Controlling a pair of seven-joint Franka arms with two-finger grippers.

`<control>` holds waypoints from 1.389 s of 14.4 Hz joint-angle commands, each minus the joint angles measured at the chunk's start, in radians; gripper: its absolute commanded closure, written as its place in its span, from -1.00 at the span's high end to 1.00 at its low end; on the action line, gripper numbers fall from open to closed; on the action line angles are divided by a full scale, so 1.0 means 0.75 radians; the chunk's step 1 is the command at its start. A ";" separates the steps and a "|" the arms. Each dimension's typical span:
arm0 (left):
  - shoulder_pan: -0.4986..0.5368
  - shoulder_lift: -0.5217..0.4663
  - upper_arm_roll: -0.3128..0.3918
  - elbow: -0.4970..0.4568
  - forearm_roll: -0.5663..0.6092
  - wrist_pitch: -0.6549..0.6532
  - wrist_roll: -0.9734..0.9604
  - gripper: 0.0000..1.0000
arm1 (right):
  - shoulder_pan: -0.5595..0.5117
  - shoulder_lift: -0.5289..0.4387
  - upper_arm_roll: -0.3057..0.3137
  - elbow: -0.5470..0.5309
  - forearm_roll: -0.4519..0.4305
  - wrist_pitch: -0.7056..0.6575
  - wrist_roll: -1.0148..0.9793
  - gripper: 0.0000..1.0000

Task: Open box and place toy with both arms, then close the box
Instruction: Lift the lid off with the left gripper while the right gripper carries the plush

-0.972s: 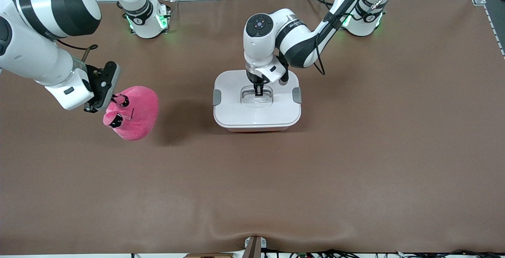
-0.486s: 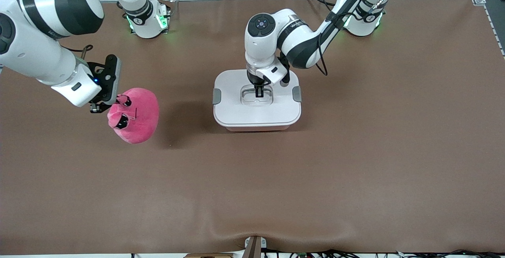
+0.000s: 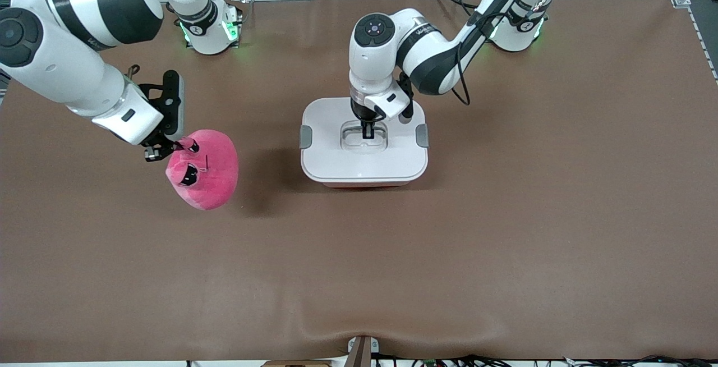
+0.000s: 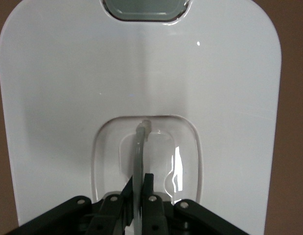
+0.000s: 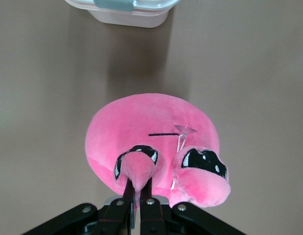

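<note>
The box (image 3: 364, 156) stands mid-table with its white lid (image 3: 336, 159) on and a grey clip (image 3: 305, 136) at each end. My left gripper (image 3: 368, 130) reaches straight down into the lid's recessed centre. In the left wrist view the left gripper (image 4: 139, 188) is shut on the thin clear handle (image 4: 140, 144). The pink toy (image 3: 206, 173) hangs above the table toward the right arm's end. My right gripper (image 3: 180, 146) is shut on it. The right wrist view shows the right gripper (image 5: 138, 193) pinching a plush ear of the toy (image 5: 151, 122).
Brown cloth covers the table (image 3: 449, 243). Both arm bases (image 3: 210, 30) stand along the edge farthest from the front camera. The box's end (image 5: 127, 12) with its grey clip shows in the right wrist view, with open cloth between it and the toy.
My left gripper's fingers have closed on the lid's handle. My right gripper has carried the toy a little way toward the box.
</note>
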 commanded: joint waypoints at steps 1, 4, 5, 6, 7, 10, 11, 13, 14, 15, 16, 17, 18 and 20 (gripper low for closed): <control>0.008 -0.073 0.001 0.031 -0.002 -0.078 0.023 -1.00 | -0.036 -0.022 0.089 0.044 -0.065 -0.009 -0.044 -1.00; 0.052 -0.167 -0.011 0.035 -0.029 -0.207 0.112 -1.00 | -0.036 -0.022 0.130 0.062 -0.055 -0.013 -0.054 -1.00; 0.069 -0.201 -0.007 0.037 -0.088 -0.252 0.196 -1.00 | -0.036 -0.022 0.134 0.058 -0.035 -0.017 -0.050 -1.00; 0.107 -0.236 -0.005 0.039 -0.135 -0.293 0.284 -1.00 | -0.036 -0.022 0.153 0.058 -0.012 -0.013 -0.042 -1.00; 0.158 -0.269 -0.005 0.041 -0.168 -0.338 0.370 -1.00 | -0.036 -0.022 0.173 0.058 0.006 -0.005 -0.032 -1.00; 0.316 -0.328 -0.005 0.041 -0.256 -0.428 0.638 -1.00 | -0.036 -0.022 0.265 0.060 0.027 -0.007 0.011 -1.00; 0.365 -0.328 -0.005 0.043 -0.274 -0.447 0.715 -1.00 | -0.036 -0.022 0.310 0.060 0.027 -0.005 0.040 -1.00; 0.443 -0.318 -0.003 0.043 -0.291 -0.449 0.840 -1.00 | -0.034 -0.022 0.414 0.058 0.025 0.021 0.137 -1.00; 0.476 -0.310 -0.001 0.043 -0.297 -0.449 0.898 -1.00 | -0.034 -0.022 0.455 0.048 0.025 0.064 0.170 -1.00; 0.506 -0.296 0.001 0.041 -0.299 -0.449 0.953 -1.00 | -0.032 -0.022 0.500 0.042 0.025 0.091 0.193 -1.00; 0.537 -0.284 0.001 0.043 -0.311 -0.449 1.004 -1.00 | -0.032 -0.022 0.545 0.040 0.013 0.107 0.248 -1.00; 0.568 -0.275 0.001 0.041 -0.328 -0.451 1.061 -1.00 | -0.032 -0.020 0.576 0.038 0.007 0.120 0.293 -1.00; 0.600 -0.267 0.001 0.041 -0.344 -0.459 1.119 -1.00 | -0.028 -0.020 0.607 0.025 0.002 0.146 0.322 -1.00; 0.670 -0.255 0.003 0.041 -0.397 -0.512 1.233 -1.00 | -0.028 -0.018 0.644 -0.013 -0.032 0.181 0.395 -1.00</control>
